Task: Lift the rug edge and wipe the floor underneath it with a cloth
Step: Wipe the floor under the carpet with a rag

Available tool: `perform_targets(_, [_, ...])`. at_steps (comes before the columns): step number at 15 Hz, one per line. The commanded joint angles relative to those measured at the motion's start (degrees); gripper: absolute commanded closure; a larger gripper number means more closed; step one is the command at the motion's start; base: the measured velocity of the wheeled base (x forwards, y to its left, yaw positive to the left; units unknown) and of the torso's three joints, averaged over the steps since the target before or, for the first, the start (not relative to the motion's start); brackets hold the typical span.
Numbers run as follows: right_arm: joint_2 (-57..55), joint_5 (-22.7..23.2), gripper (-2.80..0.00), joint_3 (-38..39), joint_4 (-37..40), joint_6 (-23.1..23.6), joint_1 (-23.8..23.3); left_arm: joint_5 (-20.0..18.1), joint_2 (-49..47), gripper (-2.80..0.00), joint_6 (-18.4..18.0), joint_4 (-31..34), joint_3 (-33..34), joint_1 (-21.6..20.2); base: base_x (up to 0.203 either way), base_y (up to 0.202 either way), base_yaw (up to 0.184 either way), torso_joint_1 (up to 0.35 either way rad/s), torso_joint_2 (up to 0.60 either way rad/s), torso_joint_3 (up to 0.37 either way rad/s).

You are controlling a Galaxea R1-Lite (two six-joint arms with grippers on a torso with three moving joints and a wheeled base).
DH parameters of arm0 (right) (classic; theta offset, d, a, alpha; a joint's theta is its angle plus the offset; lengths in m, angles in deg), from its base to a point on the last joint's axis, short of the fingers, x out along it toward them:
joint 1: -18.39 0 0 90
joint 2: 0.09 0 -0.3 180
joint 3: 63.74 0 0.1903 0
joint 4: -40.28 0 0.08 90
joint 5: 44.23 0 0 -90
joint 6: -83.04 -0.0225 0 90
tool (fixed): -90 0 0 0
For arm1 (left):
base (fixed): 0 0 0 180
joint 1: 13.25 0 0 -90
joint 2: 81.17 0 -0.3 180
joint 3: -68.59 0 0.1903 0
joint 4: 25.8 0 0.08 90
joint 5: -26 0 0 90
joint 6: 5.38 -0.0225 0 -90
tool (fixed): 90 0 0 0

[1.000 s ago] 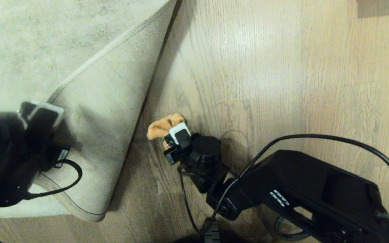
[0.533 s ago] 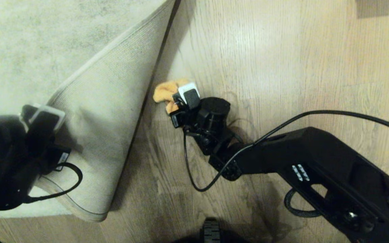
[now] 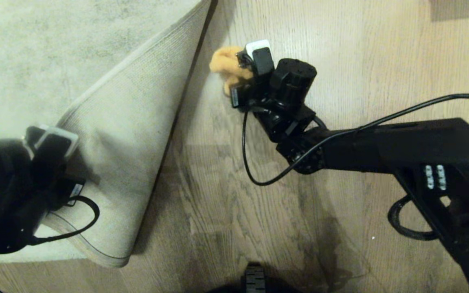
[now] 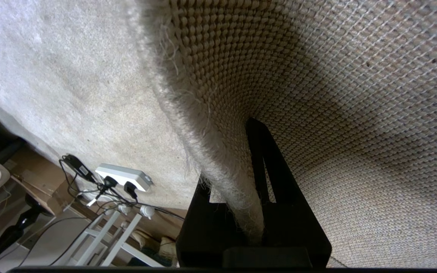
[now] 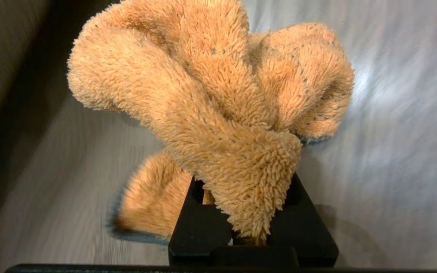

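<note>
One rug (image 3: 55,53) — one cloth (image 3: 224,65).

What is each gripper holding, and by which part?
Left gripper pinches the rug edge at its folded-back border. Right gripper clamps the cloth by a bunched fold.

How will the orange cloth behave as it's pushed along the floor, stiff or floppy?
Probably floppy: the cloth bunches in loose folds above the right end effector. Its fluffy pile likely drags rather than slides on the floor. It looks light and should trail the push.

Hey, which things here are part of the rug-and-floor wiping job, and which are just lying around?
Job: rug edge, held up in left gripper; orange cloth in right gripper; wood floor.
Lying about: power strip, tangled cables, white rack.
</note>
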Motion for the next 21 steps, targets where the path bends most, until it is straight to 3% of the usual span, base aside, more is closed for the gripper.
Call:
perform_targets(1, [4.0, 0.0, 0.00, 0.2, 0.7, 0.4, -0.3, 0.2, 0.0, 0.00, -0.1, -0.3, 0.0, 0.0, 0.000, 0.000, 0.000, 0.000, 0.00, 0.000])
perform_targets(5, [7.6, 0.0, 0.00, 4.1, 0.9, 2.9, -1.6, 0.2, 0.1, 0.00, -0.1, -0.3, 0.0, 0.0, 0.000, 0.000, 0.000, 0.000, 0.00, 0.000])
perform_targets(11, [18.5, 0.0, 0.00, 20.2, 0.7, 3.2, -7.7, 0.2, 0.5, 0.00, -0.1, -0.3, 0.2, 0.0, 0.000, 0.000, 0.000, 0.000, 0.00, 0.000])
perform_targets(16, [29.4, 0.3, 0.00, 40.4, -3.3, 3.0, -15.4, 0.1, 0.5, 0.00, -0.1, -0.3, -0.2, 0.0, 0.000, 0.000, 0.000, 0.000, 0.00, 0.000])
perform_targets(21, [39.5, 0.2, 0.00, 68.5, -19.1, 2.7, -21.2, 0.1, 0.5, 0.00, -0.1, -0.3, 0.1, 0.0, 0.000, 0.000, 0.000, 0.000, 0.00, 0.000])
